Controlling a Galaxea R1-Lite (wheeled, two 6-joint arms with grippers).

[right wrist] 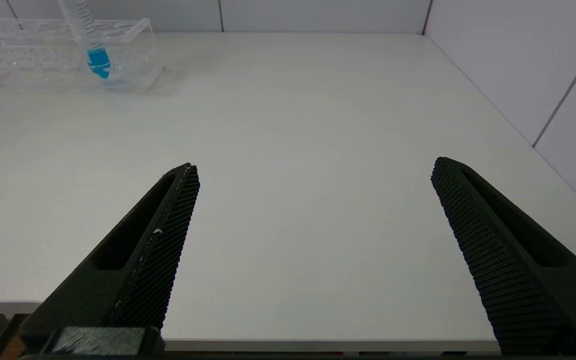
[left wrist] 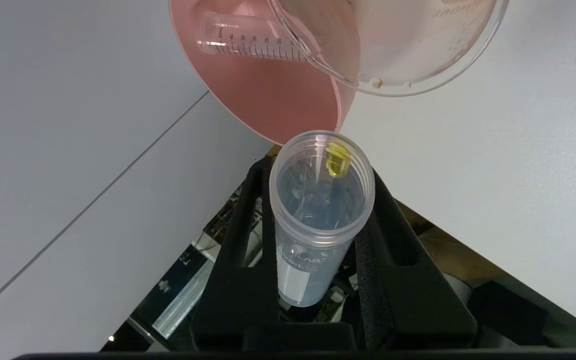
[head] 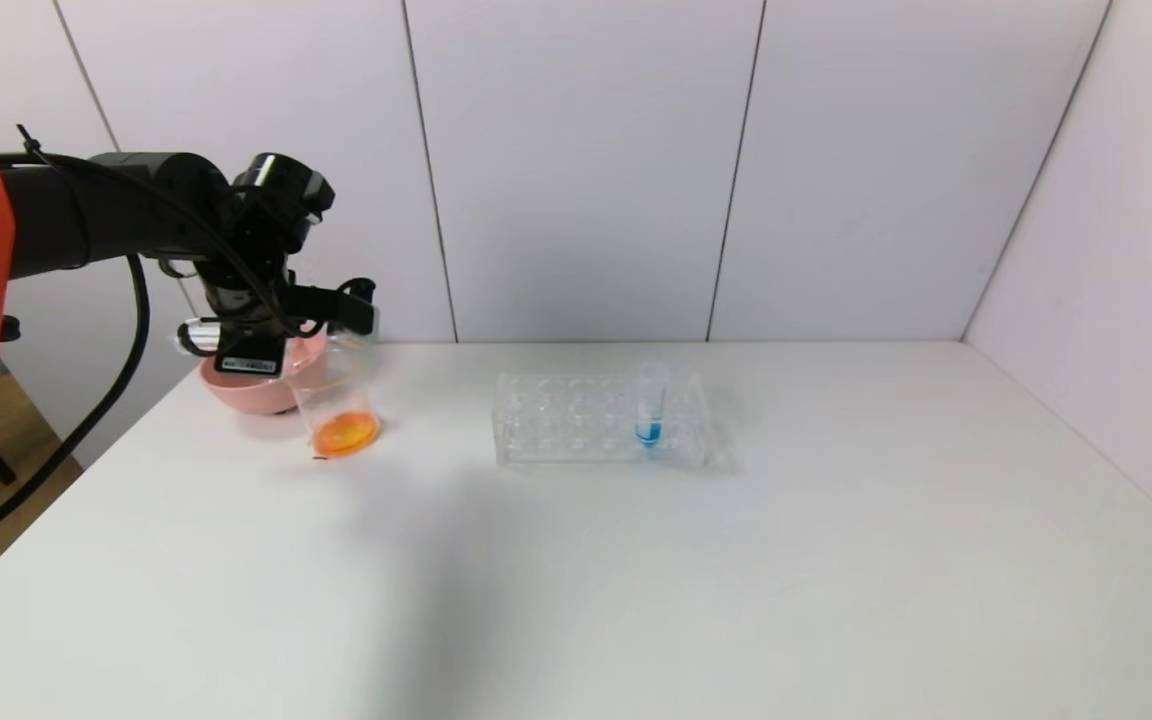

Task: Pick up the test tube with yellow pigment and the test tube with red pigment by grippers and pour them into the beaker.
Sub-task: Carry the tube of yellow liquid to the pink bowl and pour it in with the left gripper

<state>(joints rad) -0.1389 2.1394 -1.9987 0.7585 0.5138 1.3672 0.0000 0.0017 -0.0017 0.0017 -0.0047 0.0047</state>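
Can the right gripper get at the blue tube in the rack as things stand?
Probably yes. The right gripper is open over bare table, with nothing between it and the blue tube standing upright in the rack.

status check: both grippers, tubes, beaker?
Left gripper shut on yellow tube, over pink bowl. Right gripper open, idle. Beaker holds orange liquid. Nothing obstructing.

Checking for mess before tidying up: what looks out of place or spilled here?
No spill shows. One oddity: an empty tube lies on its side inside the pink bowl, not in the rack. The left gripper holds a tube with a yellow drop at its rim.
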